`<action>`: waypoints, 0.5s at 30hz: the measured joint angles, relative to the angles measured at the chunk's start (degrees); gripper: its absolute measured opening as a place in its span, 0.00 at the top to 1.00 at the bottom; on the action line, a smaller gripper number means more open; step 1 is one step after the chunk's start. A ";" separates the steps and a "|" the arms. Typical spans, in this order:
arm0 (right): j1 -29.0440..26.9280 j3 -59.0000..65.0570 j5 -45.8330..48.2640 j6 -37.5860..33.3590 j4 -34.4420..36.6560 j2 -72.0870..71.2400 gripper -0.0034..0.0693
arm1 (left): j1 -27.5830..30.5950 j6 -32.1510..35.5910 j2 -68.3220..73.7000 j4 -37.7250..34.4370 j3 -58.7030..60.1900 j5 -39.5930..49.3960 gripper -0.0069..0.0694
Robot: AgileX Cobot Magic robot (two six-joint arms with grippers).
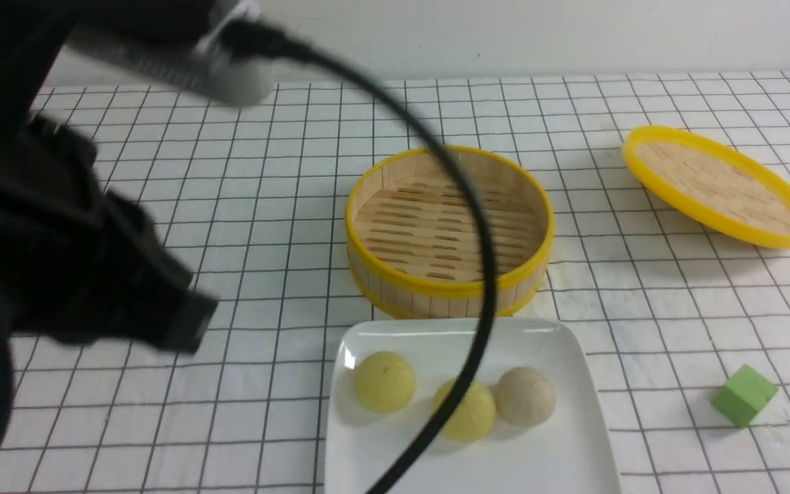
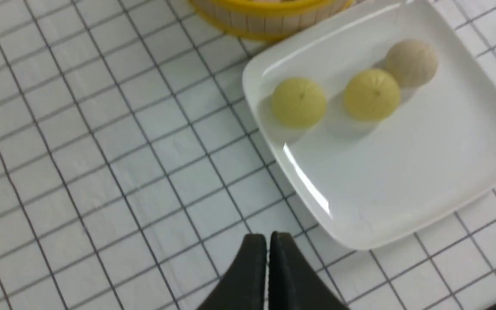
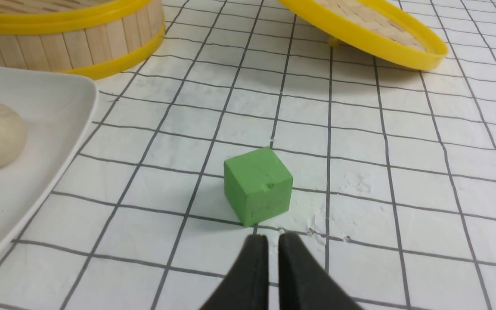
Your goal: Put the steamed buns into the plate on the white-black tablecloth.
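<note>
The plate [image 1: 577,357] has bare room at its near half. Three buns [image 1: 465,409] sit in a row across its far half. The steamer [image 1: 448,232] stands just behind it. A green cube [image 1: 745,394] and lid [image 1: 719,185] lie off right.

Glossy white plate [image 1: 395,336], matt buns [image 1: 385,381]

— On the plate [image 2: 403,172]? 
— Three steamed buns [image 2: 372,94] in a row: two pale yellow, one beige, the beige touching its yellow neighbour.
— Under the plate?
— White-black tablecloth [image 2: 101,150] across the surface.
— Beyond the plate's far corner?
— Yellow-rimmed bamboo steamer [image 2: 269,17], cut off by the edge.
— Left gripper [image 2: 268,241]?
— Empty; black fingers [image 2: 252,267] pressed together above the cloth, just beside the plate's near corner.
</note>
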 joint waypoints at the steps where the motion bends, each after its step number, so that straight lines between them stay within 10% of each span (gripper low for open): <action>1: 0.00 0.00 0.00 0.00 0.00 0.00 0.86 | 0.00 -0.69 -1.61 0.00 2.12 0.00 0.87; 15: 0.00 0.12 -0.58 4.07 -0.15 0.00 0.85 | 0.00 -6.86 -21.23 0.33 18.86 -0.59 0.87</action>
